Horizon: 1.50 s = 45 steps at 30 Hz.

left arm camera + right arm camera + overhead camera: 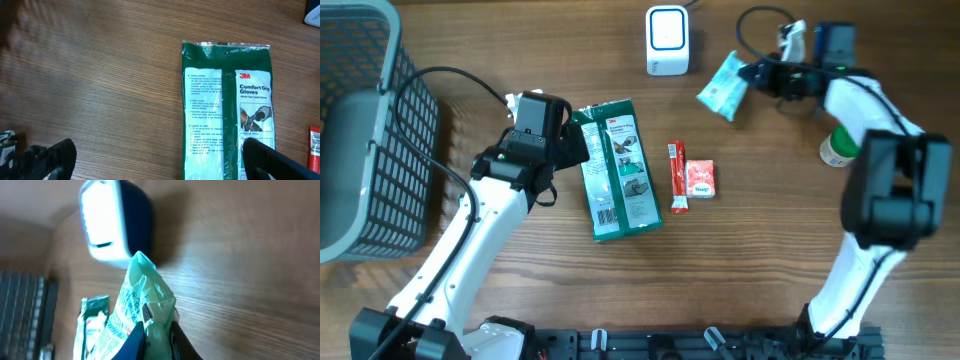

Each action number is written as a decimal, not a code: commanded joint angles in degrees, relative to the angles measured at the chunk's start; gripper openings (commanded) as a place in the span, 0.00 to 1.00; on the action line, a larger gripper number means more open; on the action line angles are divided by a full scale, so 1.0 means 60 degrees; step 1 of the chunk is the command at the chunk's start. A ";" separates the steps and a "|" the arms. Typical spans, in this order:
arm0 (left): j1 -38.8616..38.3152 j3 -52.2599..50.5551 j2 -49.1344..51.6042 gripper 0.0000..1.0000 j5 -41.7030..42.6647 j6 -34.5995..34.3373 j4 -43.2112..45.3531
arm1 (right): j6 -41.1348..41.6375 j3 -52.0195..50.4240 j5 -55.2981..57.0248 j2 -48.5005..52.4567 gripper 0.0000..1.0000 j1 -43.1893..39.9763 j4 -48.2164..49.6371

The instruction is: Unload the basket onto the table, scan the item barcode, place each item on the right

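Spread wide and holding nothing, the left pincer [160, 162] is seen above the glove pack [227, 115], which lies on the table [90, 75] to the lower left of the scanner [667, 40]. Just right of the scanner, the pale green packet [142, 310] is pinched in the right pincer [155, 339]. Its barcode should be turned squarely toward the scanner's window and held steady, with the printed bars left uncovered by the grip.
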 commanded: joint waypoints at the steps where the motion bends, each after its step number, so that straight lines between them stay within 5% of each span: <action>1: 0.0055 0.0073 0.0018 1.00 -0.0080 0.0109 0.0036 | -0.2543 0.0091 -0.0168 -0.1676 0.04 0.0401 -0.0248; 13: 0.0055 0.0073 0.0018 1.00 -0.0080 0.0109 0.0036 | -0.6116 0.0091 0.6586 -0.2677 0.04 0.3268 0.2324; 16: 0.0055 0.0073 0.0018 1.00 -0.0080 0.0109 0.0036 | -0.8419 0.0087 0.9522 -0.2328 0.05 0.4703 0.4193; 24: 0.0055 0.0073 0.0018 1.00 -0.0080 0.0109 0.0036 | -1.2371 0.0087 1.2120 -0.0288 0.04 0.5526 0.7519; 36: 0.0055 0.0073 0.0018 1.00 -0.0080 0.0109 0.0036 | -1.4203 0.0091 1.2786 0.1534 0.04 0.5734 1.0688; 45: 0.0055 0.0073 0.0018 1.00 -0.0080 0.0109 0.0036 | -1.1872 0.0091 1.3103 0.1537 0.04 0.6000 1.0703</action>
